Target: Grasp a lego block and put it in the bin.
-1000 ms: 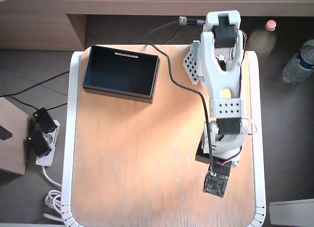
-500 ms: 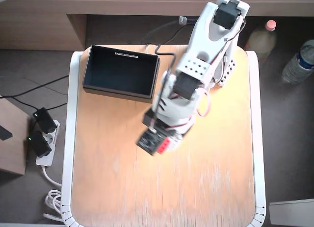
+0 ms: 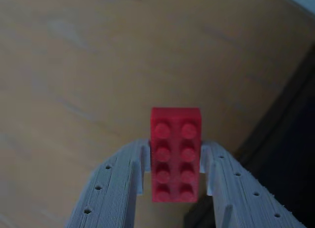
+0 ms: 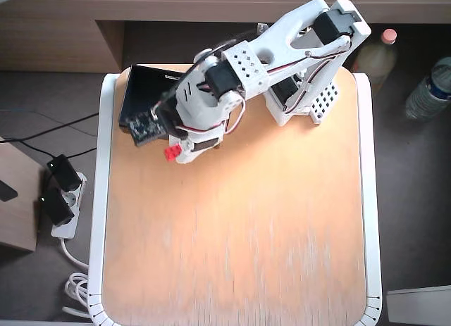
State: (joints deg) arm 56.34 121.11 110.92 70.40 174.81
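Observation:
The red lego block [image 3: 175,156] sits studs-up between my gripper's [image 3: 175,161] two white fingers [image 3: 120,183], which are shut on its long sides. In the overhead view the block [image 4: 171,153] shows as a small red spot at the gripper tip [image 4: 174,151], over the wooden tabletop just below the bin. The black bin [image 4: 144,93] stands at the table's top left corner, partly hidden by the arm. In the wrist view its dark wall [image 3: 290,154] fills the right side, next to the block.
The arm's white base [image 4: 306,101] stands at the top right of the wooden table [image 4: 239,234], which has a white rim. Bottles [image 4: 384,51] stand off the table at the upper right. A power strip with cables [image 4: 60,199] lies on the floor at the left.

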